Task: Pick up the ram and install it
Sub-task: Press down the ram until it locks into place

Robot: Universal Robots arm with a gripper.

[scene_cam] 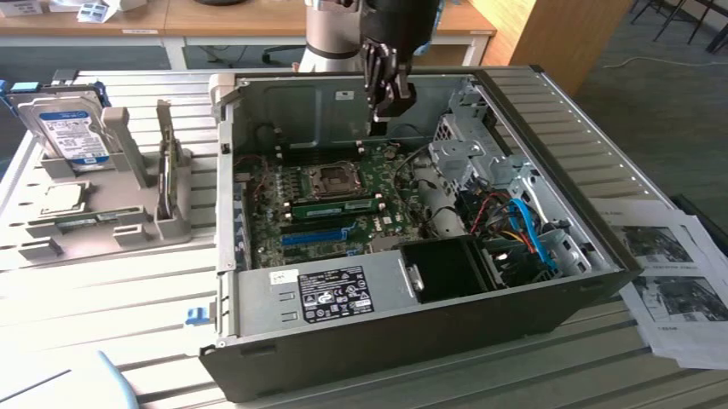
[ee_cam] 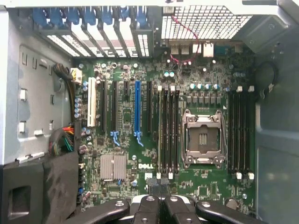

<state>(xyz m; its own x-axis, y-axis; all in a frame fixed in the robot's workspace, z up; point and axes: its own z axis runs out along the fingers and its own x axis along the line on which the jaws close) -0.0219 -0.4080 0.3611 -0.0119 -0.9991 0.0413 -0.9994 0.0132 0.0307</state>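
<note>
Well, the ram [scene_cam: 336, 207] stands in a slot near the middle of the board [scene_cam: 387, 226], and the gripper [scene_cam: 387, 109] hangs above the board's far edge, fingers squeezed shut on nothing. To seat it well, push straight down evenly on both ends.

a lab-like office: desks [scene_cam: 102, 21] on carpet [scene_cam: 649, 111], an opened computer case [scene_cam: 376, 328] on a slatted worktable [scene_cam: 114, 298].

You see the black robot hand [scene_cam: 383, 115], closed, hanging above the green motherboard [scene_cam: 341, 183] inside the open black steel computer case [scene_cam: 398, 332].
</note>
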